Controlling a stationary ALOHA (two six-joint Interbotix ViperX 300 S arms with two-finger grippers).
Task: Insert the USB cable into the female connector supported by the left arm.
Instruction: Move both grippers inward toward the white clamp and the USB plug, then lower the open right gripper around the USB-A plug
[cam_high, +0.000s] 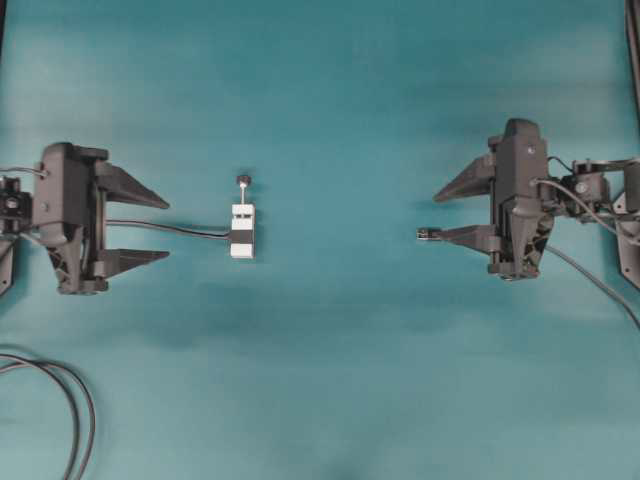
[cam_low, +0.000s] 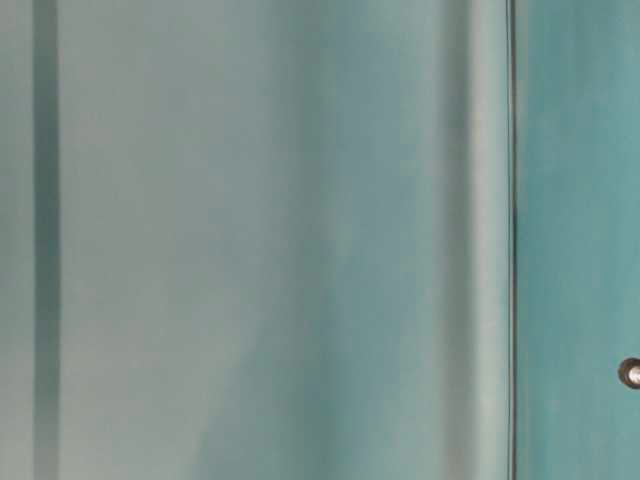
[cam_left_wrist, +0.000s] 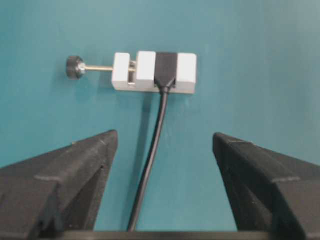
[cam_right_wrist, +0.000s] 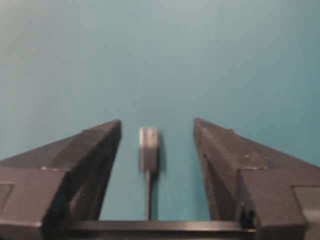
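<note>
Here, seen from overhead, two black arms face each other across a teal table (cam_high: 330, 380). The left gripper (cam_high: 150, 228) sits at the left edge with its two pointed fingers spread wide, and nothing lies between the tips except a dark cable (cam_high: 170, 228) that runs out from between them toward the middle. That cable ends at the female connector (cam_high: 243, 231), a small white block with a black band, lying flat on the table well apart from the fingertips; a thin pin topped by a black knob (cam_high: 243, 180) projects from its far end. In the left wrist view the same block (cam_left_wrist: 154, 72) lies crosswise ahead of the open fingers (cam_left_wrist: 85, 165), its cable (cam_left_wrist: 152, 150) leading back between them, untouched by either.

The right gripper (cam_high: 442, 213) stands at the right side, fingers likewise parted. The USB cable (cam_high: 428, 234) shows its small plug with a silvery tip just beside the lower fingertip. In the right wrist view the plug (cam_right_wrist: 148, 149), blurred, lies between the spread fingers (cam_right_wrist: 95, 155) with a clear gap on each side, so neither finger grips it. Plug and connector lie well apart, with bare table between them.

Looped dark cables (cam_high: 70, 410) lie at the lower left corner. The table-level view shows blurred teal surfaces and a small round dark-and-silvery thing at the right edge.
</note>
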